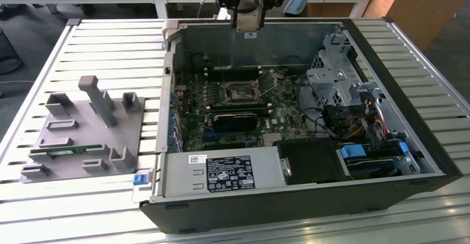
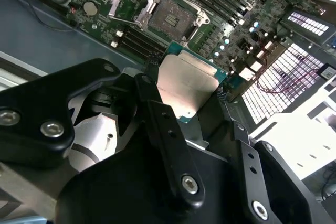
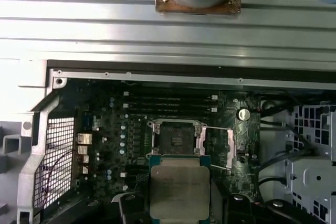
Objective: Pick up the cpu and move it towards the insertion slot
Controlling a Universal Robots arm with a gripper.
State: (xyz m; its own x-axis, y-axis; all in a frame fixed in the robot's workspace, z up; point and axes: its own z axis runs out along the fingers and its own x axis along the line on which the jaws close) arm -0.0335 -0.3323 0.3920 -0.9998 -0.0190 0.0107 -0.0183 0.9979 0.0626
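The black gripper [image 2: 197, 100] pinches the flat square silvery cpu [image 2: 189, 85] by its edges, carrying it above the motherboard, near the open metal-framed insertion slot [image 2: 170, 17]; lining it up squarely seems needed.

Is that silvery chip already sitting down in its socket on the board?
No. In the second wrist view the cpu is gripped in the hand, while the insertion slot lies open and empty beyond it.

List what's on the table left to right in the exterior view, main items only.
Grey fixture tray holding the green memory stick → blue clip → labelled power supply → insertion slot → drive cage.
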